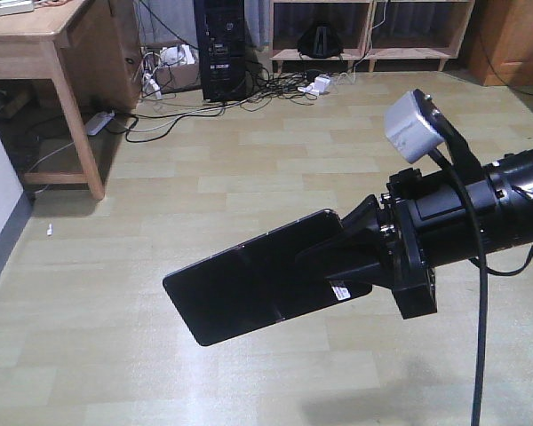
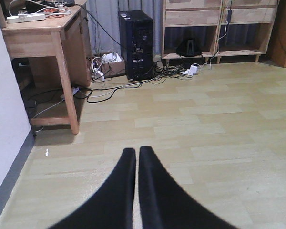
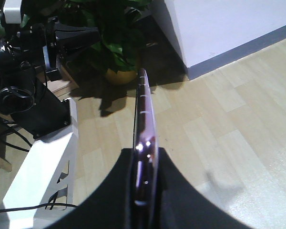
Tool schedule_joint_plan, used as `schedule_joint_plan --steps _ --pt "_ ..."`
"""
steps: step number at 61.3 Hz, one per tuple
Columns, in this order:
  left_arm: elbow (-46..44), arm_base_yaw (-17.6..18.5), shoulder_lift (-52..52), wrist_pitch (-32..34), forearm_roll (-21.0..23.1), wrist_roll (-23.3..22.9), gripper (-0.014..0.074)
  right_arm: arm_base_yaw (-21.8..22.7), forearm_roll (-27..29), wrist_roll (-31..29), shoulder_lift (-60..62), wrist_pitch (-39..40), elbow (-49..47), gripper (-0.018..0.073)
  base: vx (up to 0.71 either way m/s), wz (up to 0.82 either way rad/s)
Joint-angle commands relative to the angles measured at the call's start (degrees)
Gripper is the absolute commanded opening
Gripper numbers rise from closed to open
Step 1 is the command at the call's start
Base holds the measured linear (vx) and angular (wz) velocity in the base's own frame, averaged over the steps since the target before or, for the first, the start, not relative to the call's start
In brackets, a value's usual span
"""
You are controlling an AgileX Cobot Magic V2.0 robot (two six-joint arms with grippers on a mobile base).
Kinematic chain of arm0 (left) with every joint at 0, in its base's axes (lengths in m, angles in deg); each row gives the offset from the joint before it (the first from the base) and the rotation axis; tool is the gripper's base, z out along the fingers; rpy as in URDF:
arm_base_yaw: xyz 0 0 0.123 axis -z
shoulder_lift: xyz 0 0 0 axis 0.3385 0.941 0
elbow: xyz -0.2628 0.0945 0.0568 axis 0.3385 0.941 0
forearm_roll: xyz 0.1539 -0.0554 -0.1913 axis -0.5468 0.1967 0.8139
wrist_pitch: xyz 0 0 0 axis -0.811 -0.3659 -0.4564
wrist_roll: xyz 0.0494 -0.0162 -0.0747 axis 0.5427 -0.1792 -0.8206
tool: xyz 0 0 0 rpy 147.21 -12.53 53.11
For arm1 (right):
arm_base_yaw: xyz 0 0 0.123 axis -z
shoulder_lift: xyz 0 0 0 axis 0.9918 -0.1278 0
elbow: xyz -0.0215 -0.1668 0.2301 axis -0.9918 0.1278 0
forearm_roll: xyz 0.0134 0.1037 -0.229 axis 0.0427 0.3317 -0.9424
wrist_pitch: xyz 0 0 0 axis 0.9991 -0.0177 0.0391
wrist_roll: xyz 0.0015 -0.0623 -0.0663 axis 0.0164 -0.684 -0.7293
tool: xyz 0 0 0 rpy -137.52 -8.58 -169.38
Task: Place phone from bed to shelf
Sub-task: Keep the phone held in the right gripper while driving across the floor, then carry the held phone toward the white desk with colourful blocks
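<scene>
Progress: the phone (image 1: 249, 284) is hanging in the air over the floor and the bed is not showing. The pickup looks done; carrying it to the shelf (image 1: 409, 51) and setting it down are still to come.
Right tool (image 1: 324, 253): clamping the phone by its sticker end.
Left tool (image 2: 136, 152): holding nothing, fingers pressing together.
Phone axis: lying nearly level, its long axis running straight out from the right tool, the free end dipping slightly.
Shelf: standing well apart, across the room.

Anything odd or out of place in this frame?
Nothing spilled or damaged. The right claw grips the phone by one end only, so most of it juts out over the floor. Loose cables sprawl by the tower.
</scene>
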Motion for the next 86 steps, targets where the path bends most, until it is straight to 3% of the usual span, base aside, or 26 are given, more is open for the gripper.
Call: schedule_joint_plan --steps 1,86 --pt "0.13 0.18 -0.27 4.2 0.37 -0.22 0.0001 0.08 5.35 -0.39 1.64 -4.59 -1.33 -0.0001 0.24 -0.06" --pt "0.13 0.18 -0.27 4.2 0.37 -0.22 0.0001 0.08 5.35 -0.39 1.64 -4.59 -1.33 -0.0001 0.19 -0.07"
